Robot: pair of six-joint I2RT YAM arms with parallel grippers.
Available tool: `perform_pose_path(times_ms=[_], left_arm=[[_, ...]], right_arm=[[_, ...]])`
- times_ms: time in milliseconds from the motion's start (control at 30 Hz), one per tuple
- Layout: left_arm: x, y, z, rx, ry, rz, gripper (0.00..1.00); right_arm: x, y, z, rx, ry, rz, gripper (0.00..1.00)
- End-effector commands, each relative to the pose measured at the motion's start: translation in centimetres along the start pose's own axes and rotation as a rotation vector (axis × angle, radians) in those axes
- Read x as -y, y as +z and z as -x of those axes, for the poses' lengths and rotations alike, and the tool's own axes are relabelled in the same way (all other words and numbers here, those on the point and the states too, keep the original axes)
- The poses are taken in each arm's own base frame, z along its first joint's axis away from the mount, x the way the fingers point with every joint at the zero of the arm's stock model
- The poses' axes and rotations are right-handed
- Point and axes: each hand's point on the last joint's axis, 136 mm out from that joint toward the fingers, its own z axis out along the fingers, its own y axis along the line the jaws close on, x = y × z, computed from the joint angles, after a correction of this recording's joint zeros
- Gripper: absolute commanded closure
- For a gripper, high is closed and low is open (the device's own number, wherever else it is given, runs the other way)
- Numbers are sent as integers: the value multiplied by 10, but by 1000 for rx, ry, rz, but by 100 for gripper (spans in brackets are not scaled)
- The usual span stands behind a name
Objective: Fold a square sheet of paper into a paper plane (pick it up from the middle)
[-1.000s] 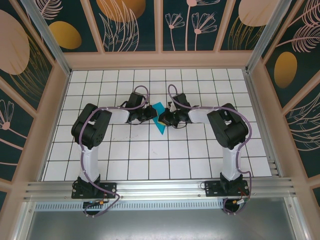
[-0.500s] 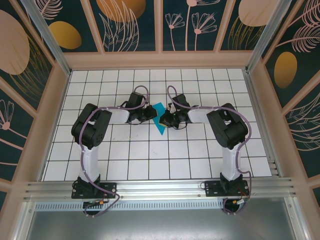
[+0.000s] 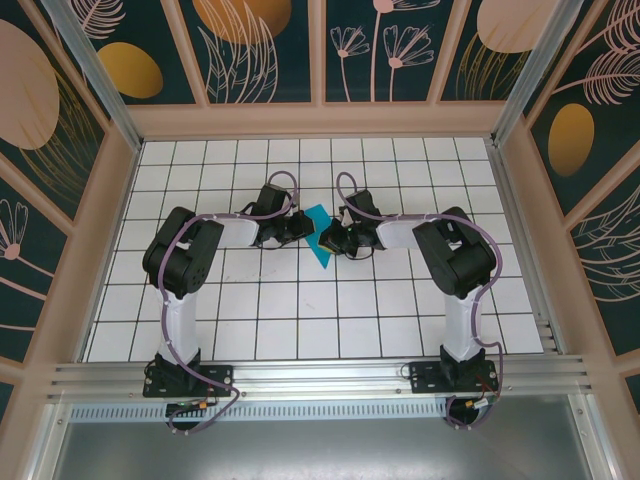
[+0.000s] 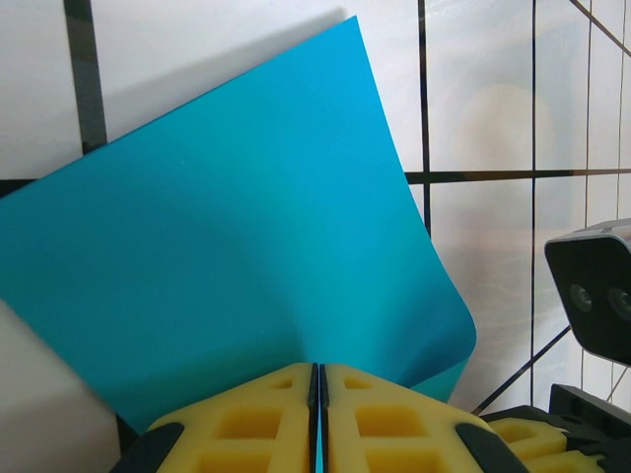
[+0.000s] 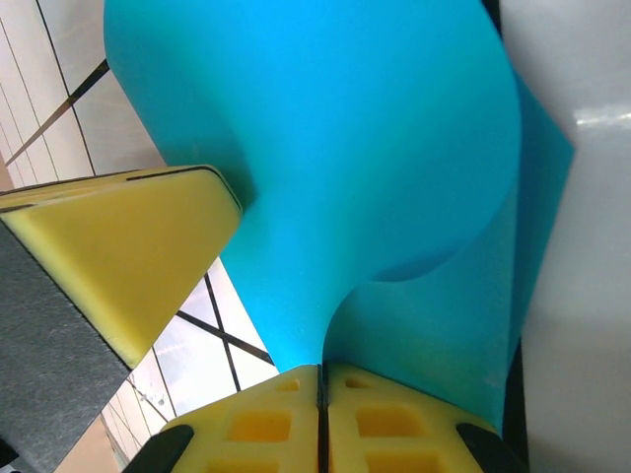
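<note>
Paper [image 3: 321, 248] bowed over mid table [image 3: 400, 300]; left gripper [image 4: 317, 372] & right gripper [image 5: 320, 371] each clamped on an edge, opp. sides. Risk: uneven pull tears or slips it; crease lands off-line.

white tiled table [image 3: 300, 320] (dark grid lines), patterned walls [image 3: 320, 50] on three sides.

Top camera looks down from behind; wrist cameras sit close, sharing the square sheet of paper [image 4: 227, 246].
</note>
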Motion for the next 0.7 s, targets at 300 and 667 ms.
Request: perform_pose_path(times_ms=[300, 667], left_arm=[[-12, 8, -7, -25, -4, 38, 86], [5, 0, 7, 11, 32, 12, 88]], right_arm=[[-11, -8, 3, 26, -60, 16, 88], [-16, -16, 3, 47, -101, 0, 90]])
